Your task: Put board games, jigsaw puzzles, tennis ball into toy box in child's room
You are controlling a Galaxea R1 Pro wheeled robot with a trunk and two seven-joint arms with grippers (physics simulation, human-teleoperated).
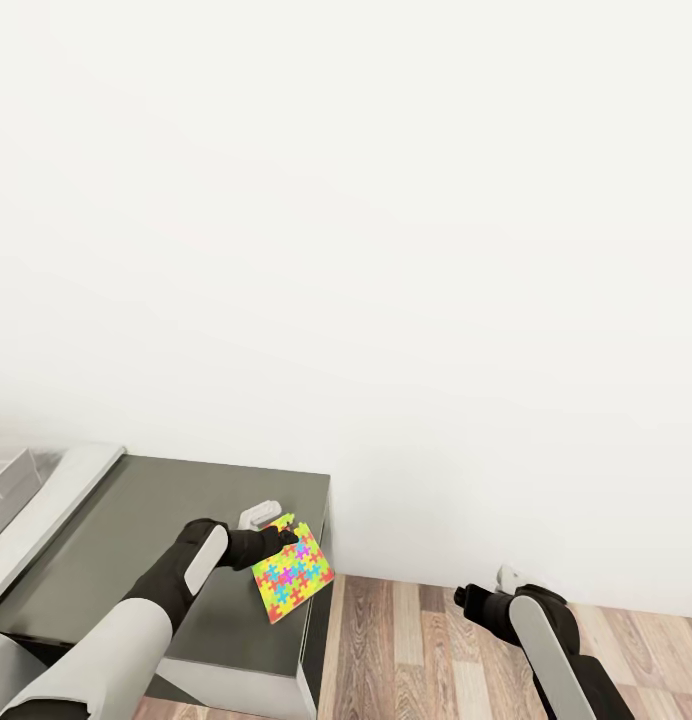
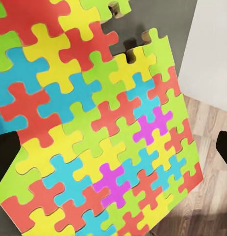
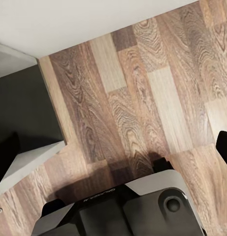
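Observation:
A jigsaw puzzle (image 1: 294, 577), a flat board of red, yellow, green, blue and pink pieces, sits tilted at the middle of the right edge of a dark grey top (image 1: 136, 540), one corner past the edge. My left gripper (image 1: 284, 536) is right over its far end and open. In the left wrist view the jigsaw puzzle (image 2: 103, 132) spreads between the two dark fingertips (image 2: 5, 157), which stand wide apart. Whether it rests on the top or is lifted, I cannot tell. My right gripper (image 1: 474, 600) hangs open over the wood floor (image 3: 143, 98), holding nothing.
A pale table edge (image 1: 56, 510) runs along the dark top's left side, and a light grey bin corner (image 1: 6, 478) shows at the far left. A white wall (image 1: 386, 250) stands close behind. My base (image 3: 133, 206) stands on the floor.

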